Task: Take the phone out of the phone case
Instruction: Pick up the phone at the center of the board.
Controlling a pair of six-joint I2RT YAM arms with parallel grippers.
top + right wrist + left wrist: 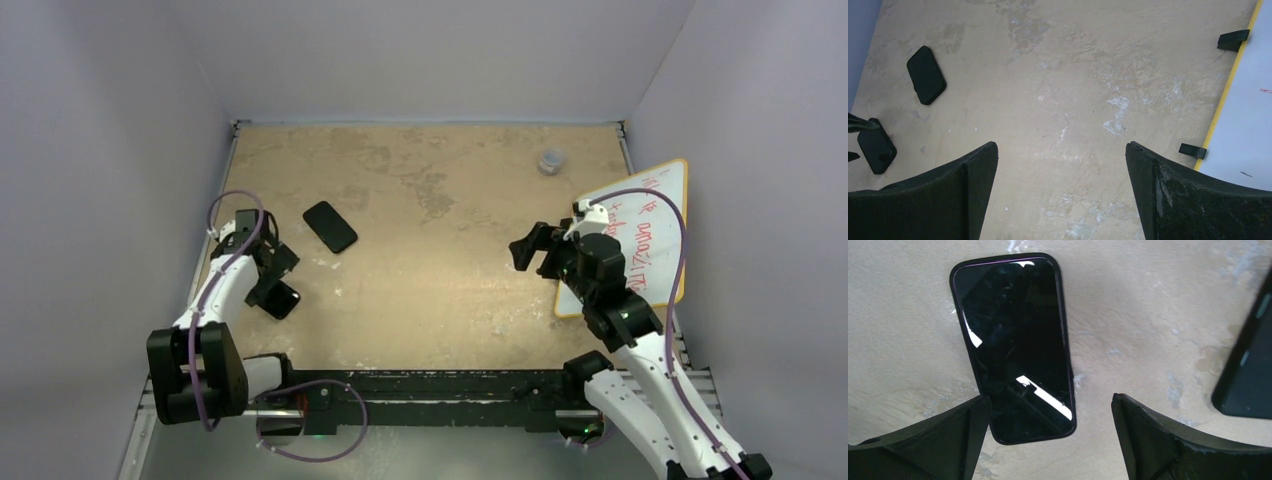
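Observation:
A black phone lies flat, glossy screen up, with a thin dark rim around it; I cannot tell whether the rim is the case. It shows in the top view at the table's left. My left gripper is open just above the phone's near end and holds nothing; in the top view it hovers over the phone. A second flat matte black slab lies apart, up and to the right; it also shows in the left wrist view and the right wrist view. My right gripper is open and empty over bare table.
A whiteboard with an orange border and red writing lies at the right, under my right arm. Black clips sit on its edge. A small clear round object sits at the back right. Grey walls enclose the table.

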